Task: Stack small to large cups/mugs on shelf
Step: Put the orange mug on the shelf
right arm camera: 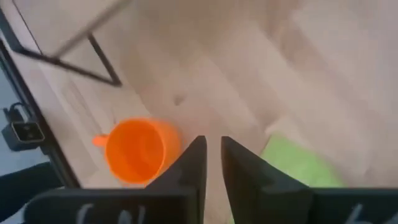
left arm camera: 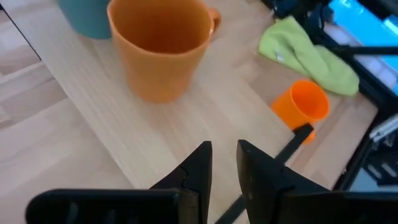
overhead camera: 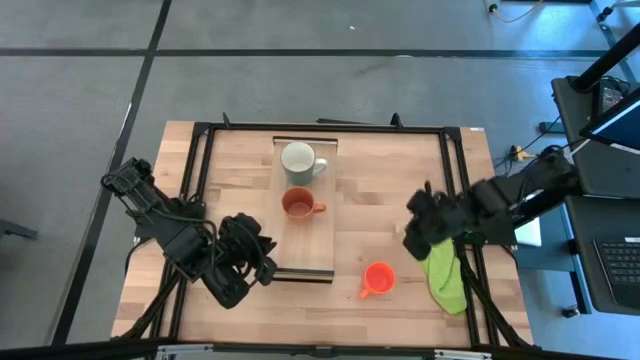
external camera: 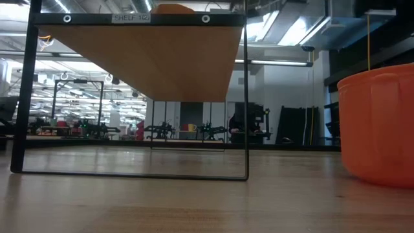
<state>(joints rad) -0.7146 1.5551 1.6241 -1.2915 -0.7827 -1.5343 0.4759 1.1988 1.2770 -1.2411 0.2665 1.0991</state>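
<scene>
green cloth (overhead camera: 444,277) on tabletop (overhead camera: 385,200), right edge | laptop (overhead camera: 618,262) on side desk, off-table right

Pale grey-green mug (overhead camera: 298,160), white inside. Brownish-orange mug (overhead camera: 298,204). Bright orange-red mug (overhead camera: 378,279). Lime-green cloth (overhead camera: 445,277). Shelf (overhead camera: 318,245) light wood, dark ends. Worktop (overhead camera: 380,195) pale wood, black frame.

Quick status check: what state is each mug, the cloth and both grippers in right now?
Grey-green mug: upright on the shelf, far end.
Brown-orange mug: upright on the shelf, beside the grey-green one.
Orange-red mug: upright on the table, off the shelf.
Green cloth: crumpled on the table.
Left gripper: nearly shut, empty.
Right gripper: nearly shut, empty.
</scene>
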